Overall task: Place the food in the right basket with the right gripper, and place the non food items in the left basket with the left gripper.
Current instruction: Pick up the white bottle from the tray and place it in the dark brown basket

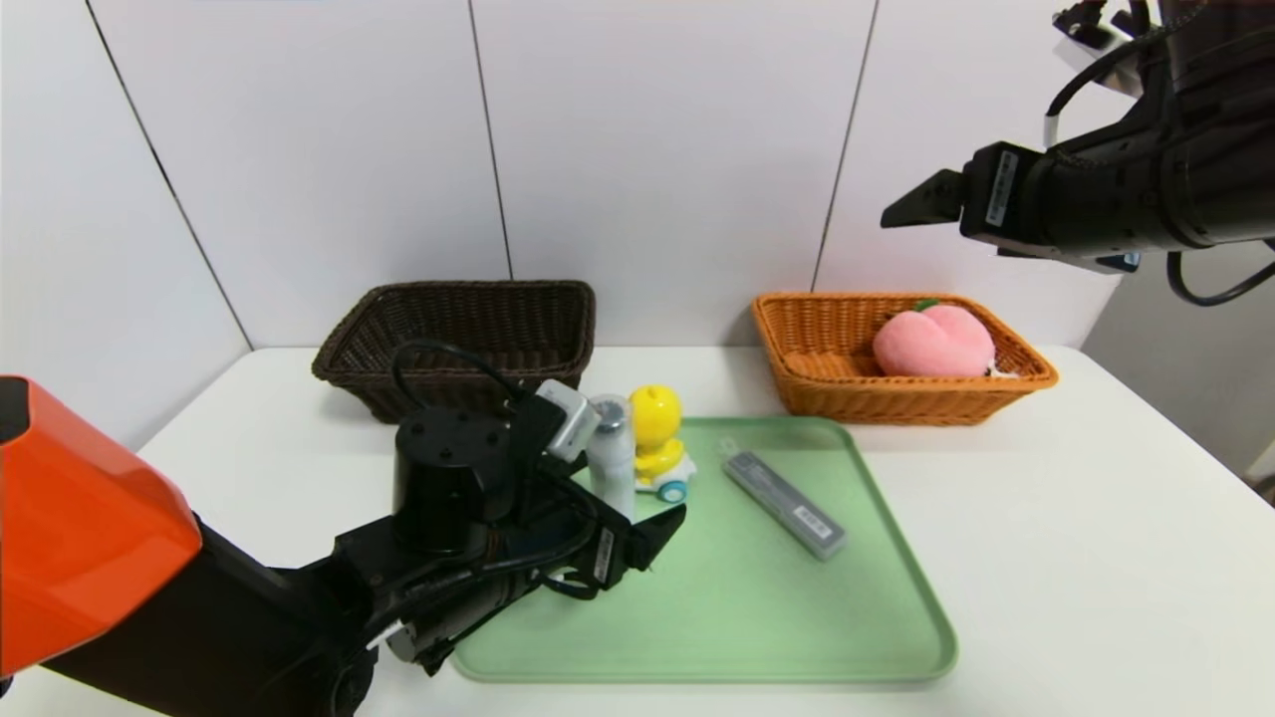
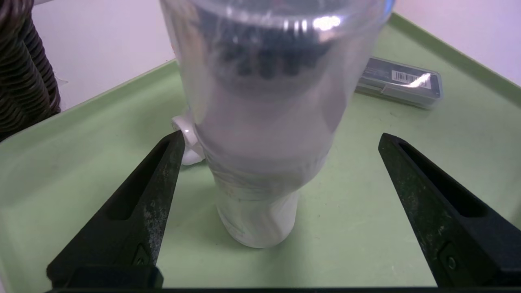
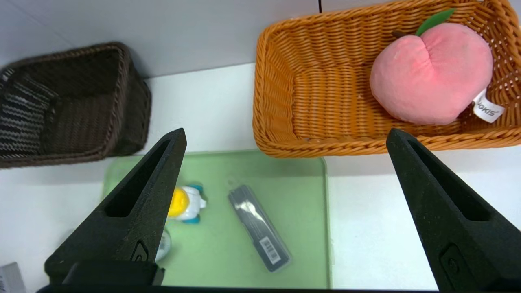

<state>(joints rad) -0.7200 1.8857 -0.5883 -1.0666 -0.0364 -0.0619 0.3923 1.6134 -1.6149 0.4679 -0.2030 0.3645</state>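
1. Working low over the flat green plastic tray [image 1: 697, 637] with the left end effector [image 2: 281, 135], fingers wide apart on either side of the slim white cylindrical bottle with clear cap [image 1: 612, 458], clamped on nothing.
2. Standing upright on the tray, so probably set for a grip around its sides; straddled in readiness, presumably to close before lifting. Can't quite be sure of finger clearance, with the near side partly hidden in the head view.
3. Just beyond the bottle on the tray, see the small yellow duck toy on wheels [image 1: 654, 423]; likely needs care against a nudge, since wheels could roll.
4. Toward the tray's right side, find the flat grey translucent case [image 1: 787, 506], lying slantwise and low; probably calls for a grip across its narrow width.
5. Behind the tray's far left corner on the white surface [image 1: 1046, 498], note the dark brown woven wicker basket [image 1: 349, 376], presumably placed for the left arm's reach with non-food.
6. Behind the tray's far right corner, note the orange-tan woven wicker basket [image 1: 896, 400], holding the pink plush peach with green leaf [image 1: 936, 342]; food sorted, by judgement.
7. Moving high beyond the tray's right: right end effector [image 3: 287, 130], fingers apart, empty, likely kept out of the way.
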